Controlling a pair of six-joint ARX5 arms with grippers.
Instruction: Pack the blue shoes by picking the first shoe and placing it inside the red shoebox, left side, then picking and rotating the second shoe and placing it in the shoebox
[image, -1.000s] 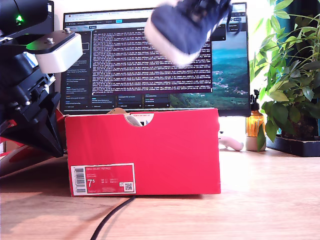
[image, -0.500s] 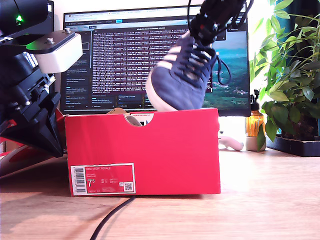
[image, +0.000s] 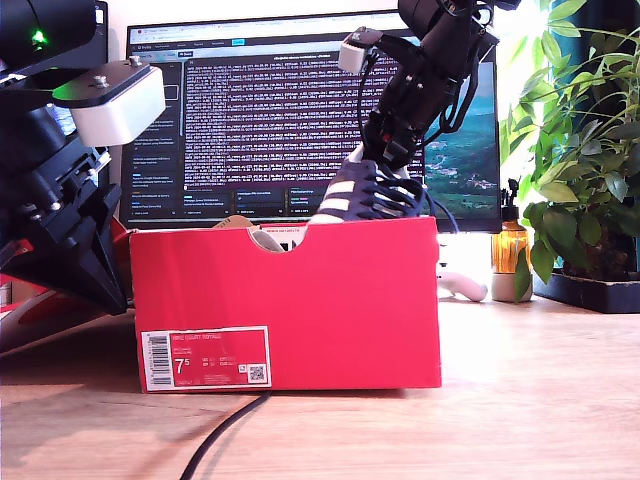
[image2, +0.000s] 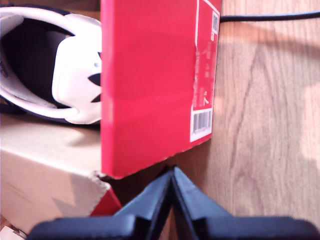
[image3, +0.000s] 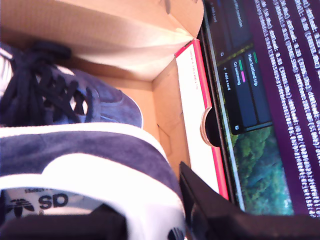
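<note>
The red shoebox (image: 300, 290) stands open on the wooden table, label side toward the exterior camera. One blue shoe (image2: 75, 70) lies inside it, its white heel tab showing in the first wrist view and its laces (image3: 45, 95) in the second. My second gripper (image: 392, 150) is shut on the heel of the other blue shoe (image: 365, 195), which is tilted with its front end down inside the box at the exterior view's right. Its finger (image3: 210, 210) presses the white heel (image3: 100, 150) tab. My first gripper (image2: 172, 172) is shut on nothing, just outside a box corner (image2: 150, 150), at the exterior view's left (image: 105, 285).
A monitor (image: 250, 120) stands right behind the box. Potted plants (image: 580, 150), an amber bottle (image: 510, 245) and a white object (image: 462, 287) fill the exterior view's right. A black cable (image: 225, 430) runs from the box toward the table's front.
My second gripper has brought the shoe down from high above the monitor into the box's end at the exterior view's right. The first arm has not moved.
</note>
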